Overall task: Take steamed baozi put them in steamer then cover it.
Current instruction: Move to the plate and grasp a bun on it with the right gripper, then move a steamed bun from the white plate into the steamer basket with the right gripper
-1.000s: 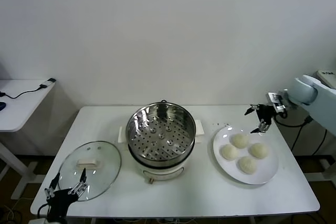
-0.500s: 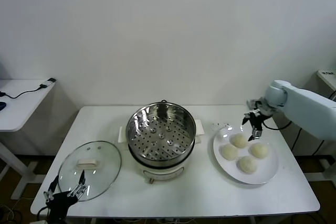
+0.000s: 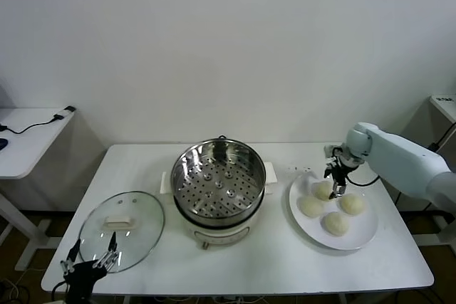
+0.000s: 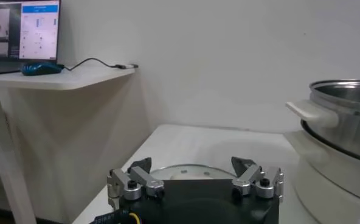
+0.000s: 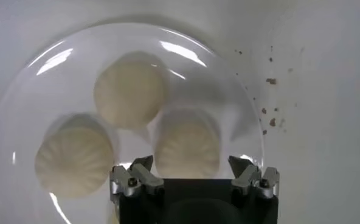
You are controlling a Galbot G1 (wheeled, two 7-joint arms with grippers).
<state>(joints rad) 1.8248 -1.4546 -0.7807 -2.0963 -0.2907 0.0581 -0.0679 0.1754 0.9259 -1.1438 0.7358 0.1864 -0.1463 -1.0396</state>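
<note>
cream-white baozi, white plate, shiny perforated steamer.

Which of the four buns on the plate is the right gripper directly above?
The bun at the plate's back edge. The right gripper hangs over it with open fingers; the other three lie farther toward the front.
</note>
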